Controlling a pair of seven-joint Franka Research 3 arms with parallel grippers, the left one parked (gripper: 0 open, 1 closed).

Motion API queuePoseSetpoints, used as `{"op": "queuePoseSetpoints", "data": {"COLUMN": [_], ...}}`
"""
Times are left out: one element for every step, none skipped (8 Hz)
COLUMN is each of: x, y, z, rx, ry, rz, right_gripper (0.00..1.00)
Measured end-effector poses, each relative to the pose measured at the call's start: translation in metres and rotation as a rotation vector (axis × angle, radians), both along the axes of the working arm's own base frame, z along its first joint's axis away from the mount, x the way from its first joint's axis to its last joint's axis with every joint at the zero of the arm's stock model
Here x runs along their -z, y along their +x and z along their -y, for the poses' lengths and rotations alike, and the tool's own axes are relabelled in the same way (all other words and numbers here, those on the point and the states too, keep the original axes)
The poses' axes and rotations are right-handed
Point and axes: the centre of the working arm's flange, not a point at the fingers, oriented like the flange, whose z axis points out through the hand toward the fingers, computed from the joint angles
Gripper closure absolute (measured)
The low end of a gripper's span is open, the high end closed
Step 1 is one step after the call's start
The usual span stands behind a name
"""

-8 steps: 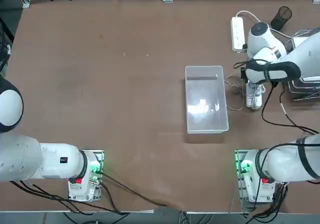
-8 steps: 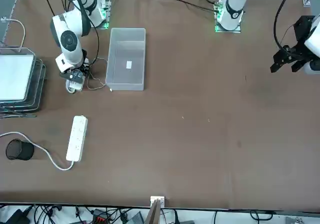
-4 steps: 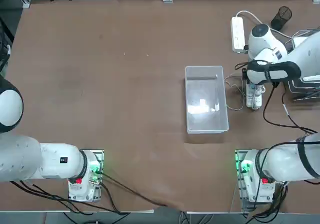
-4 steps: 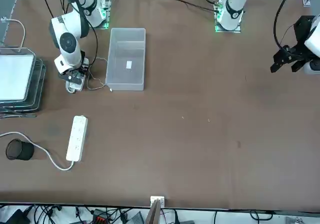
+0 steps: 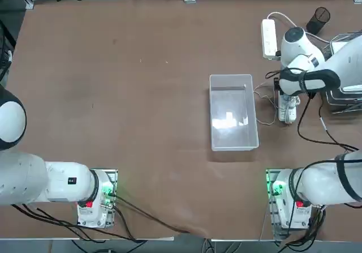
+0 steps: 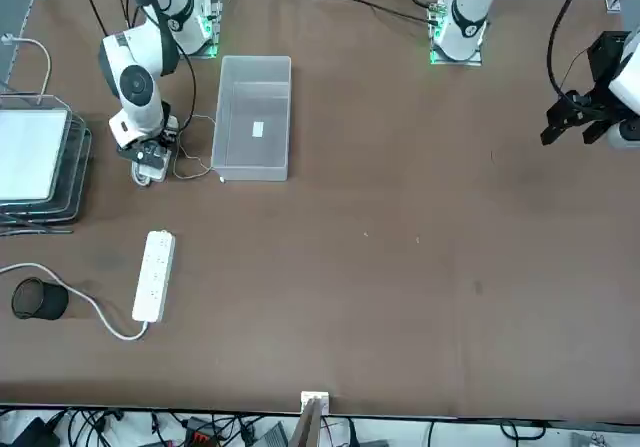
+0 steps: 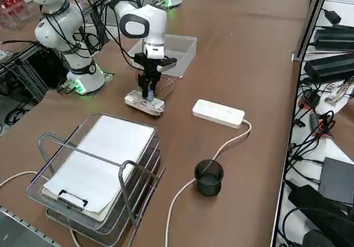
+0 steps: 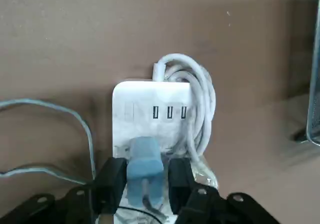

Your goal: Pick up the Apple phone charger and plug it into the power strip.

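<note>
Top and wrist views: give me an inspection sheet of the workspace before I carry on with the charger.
Surface: brown table; no damage seen.
Job's things: charger on a bundled strip; power strip lies apart, farther out.
Clutter: bin, cup, tray.
Grippers: right gripper open around the charger, low over the bundled strip.
Cables: thin cable loops beside the bundled strip; strip cord runs past the cup.
Surroundings: power bricks beyond the table edge.

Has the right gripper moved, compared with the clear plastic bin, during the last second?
No. In the top view the right gripper sits at the same spot beside the clear bin, open around the charger.
</note>
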Motion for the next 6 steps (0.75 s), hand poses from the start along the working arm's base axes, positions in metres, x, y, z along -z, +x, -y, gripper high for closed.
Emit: {"op": "queuePoseSetpoints", "data": {"x": [-0.0001,-0.0004,-0.0004,-0.0004,-0.0006,-0.0012], "y": [0.0001,0.0004,0.0003,0.0004,0.0004,0.0005], "z": [-0.0006,-0.0018,-0.0019,-0.0021,-0.0028,-0.0038], "rx": [-0.001,-0.004,-0.004,-0.005,-0.007,-0.009], "ry": [0.0,0.001,0.001,0.001,0.001,-0.001], "rz": [0.001,0.002,0.002,0.002,0.002,0.002], "right_gripper": [0.57,0.63,0.63,0.63,0.63,0.63]}}
